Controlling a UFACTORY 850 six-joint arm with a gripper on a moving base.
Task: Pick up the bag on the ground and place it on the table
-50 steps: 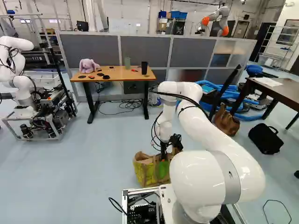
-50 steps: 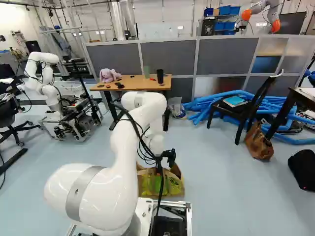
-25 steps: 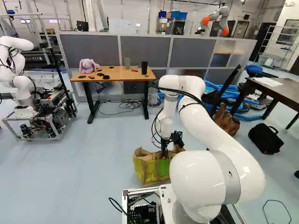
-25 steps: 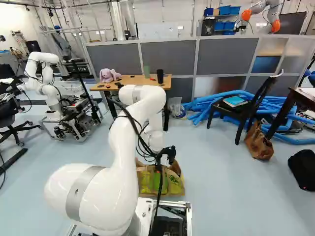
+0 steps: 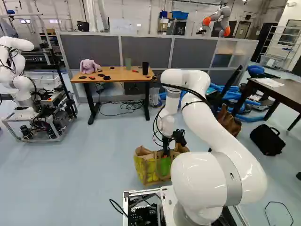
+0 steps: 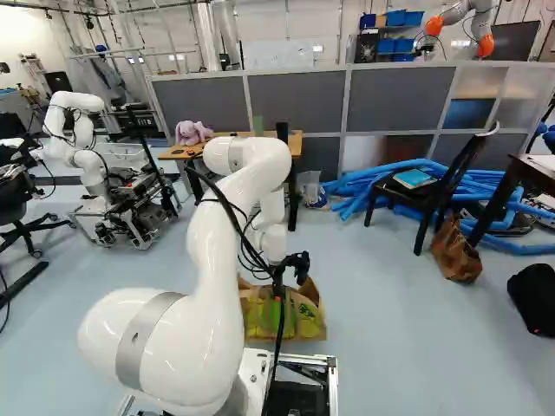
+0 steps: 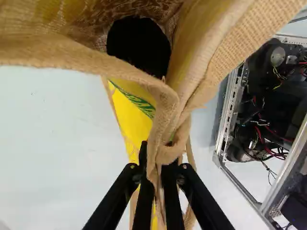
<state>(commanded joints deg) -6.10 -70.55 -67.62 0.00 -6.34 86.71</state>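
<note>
While the tool is pinching the tan woven edge and strap of the bag, treat the step in hand as a vertical lift. The yellow-and-green bag with tan burlap trim stands upright at floor level, just ahead of the base and under the white jointed arm; whether its bottom touches the floor cannot be told.

1. Maintain firm closure. The folded material could slip if load comes on suddenly; raise slowly.
2. Lift straight up first. The bag is near the silver metal frame of the base, and a sideways pull could snag it.
3. Allow for tilt. The grip takes gathered cloth, so the bag will probably sag and swing; pause for it to settle.
4. Keep the mouth upward. A black object shows inside and could shift.
5. Raise the bag's bottom above the light-wood tabletop, the likely target, before advancing. Aim between the pink plush rabbit and the black cylinder, avoiding the small items there.
</note>
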